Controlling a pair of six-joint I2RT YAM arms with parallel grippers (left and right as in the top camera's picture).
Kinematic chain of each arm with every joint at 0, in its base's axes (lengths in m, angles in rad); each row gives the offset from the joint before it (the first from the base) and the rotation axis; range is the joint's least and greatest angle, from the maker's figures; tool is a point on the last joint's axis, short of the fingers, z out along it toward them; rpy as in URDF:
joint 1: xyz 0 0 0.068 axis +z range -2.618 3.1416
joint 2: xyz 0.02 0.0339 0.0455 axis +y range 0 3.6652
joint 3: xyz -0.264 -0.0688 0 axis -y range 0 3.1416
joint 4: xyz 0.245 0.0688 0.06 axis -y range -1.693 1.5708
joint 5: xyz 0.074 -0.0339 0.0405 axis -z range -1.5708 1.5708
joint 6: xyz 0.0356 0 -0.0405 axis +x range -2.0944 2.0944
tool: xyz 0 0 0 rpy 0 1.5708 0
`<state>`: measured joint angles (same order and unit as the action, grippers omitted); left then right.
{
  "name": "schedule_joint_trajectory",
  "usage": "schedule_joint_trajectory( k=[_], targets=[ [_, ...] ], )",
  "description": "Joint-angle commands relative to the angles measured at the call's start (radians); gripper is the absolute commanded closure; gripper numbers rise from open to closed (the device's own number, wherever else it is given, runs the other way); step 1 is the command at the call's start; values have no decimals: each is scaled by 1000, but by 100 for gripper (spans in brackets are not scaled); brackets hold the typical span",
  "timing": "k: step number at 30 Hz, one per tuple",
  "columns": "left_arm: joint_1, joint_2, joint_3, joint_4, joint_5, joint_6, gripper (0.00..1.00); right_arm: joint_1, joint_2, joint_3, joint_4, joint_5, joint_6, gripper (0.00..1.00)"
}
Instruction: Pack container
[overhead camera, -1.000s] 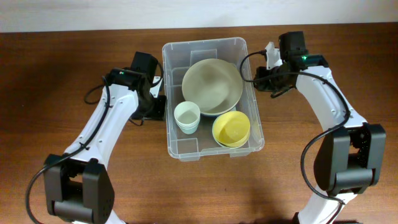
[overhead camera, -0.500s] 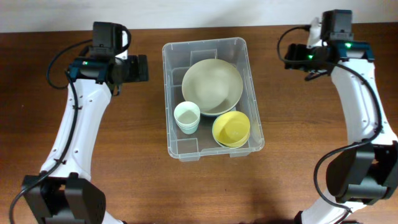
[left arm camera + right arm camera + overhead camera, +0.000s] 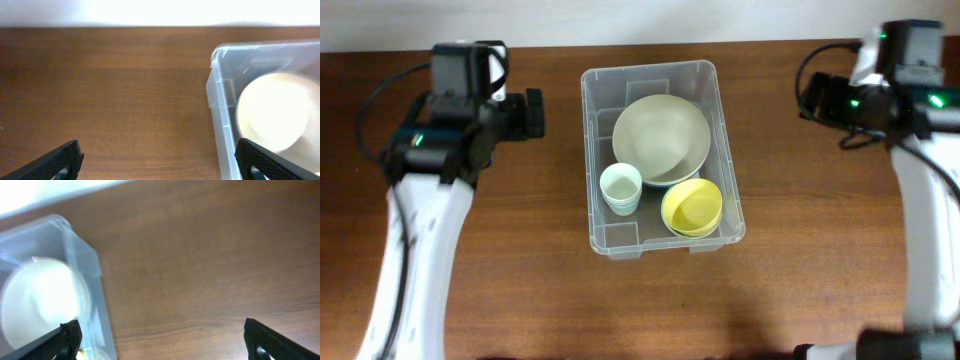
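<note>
Clear plastic container [image 3: 618, 237]: pale bowl [image 3: 660, 138], yellow bowl [image 3: 692, 208], white cups [image 3: 620, 187] inside; we judge packing done
Left tool [image 3: 157, 161], right tool [image 3: 167, 341]: gaping, empty

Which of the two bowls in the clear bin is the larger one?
The pale green bowl, filling the container's upper half in the overhead view; the yellow bowl below it is clearly smaller.

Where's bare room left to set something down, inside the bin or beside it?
Inside the container, the near-left corner in front of the white cups is bare; the large bowl and yellow bowl crowd the rest. Bare table flanks both long walls.
</note>
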<state>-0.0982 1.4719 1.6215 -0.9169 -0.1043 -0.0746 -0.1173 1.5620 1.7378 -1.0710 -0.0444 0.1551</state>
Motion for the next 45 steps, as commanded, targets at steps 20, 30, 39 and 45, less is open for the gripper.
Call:
schedule_joint_trajectory(
  k=[20,30,39,45],
  targets=[
    [6,-777,-758,252,56,19,0,-1,-1180,-768,29,83,34,1],
    [6,-777,-759,218,56,19,0,-1,-1190,-768,-94,83,34,1],
    [6,-777,-759,217,56,19,0,-1,-1190,-768,-163,102,17,1],
    [6,-777,-759,216,56,19,0,9,-1273,-835,-29,94,-44,1]
  ],
)
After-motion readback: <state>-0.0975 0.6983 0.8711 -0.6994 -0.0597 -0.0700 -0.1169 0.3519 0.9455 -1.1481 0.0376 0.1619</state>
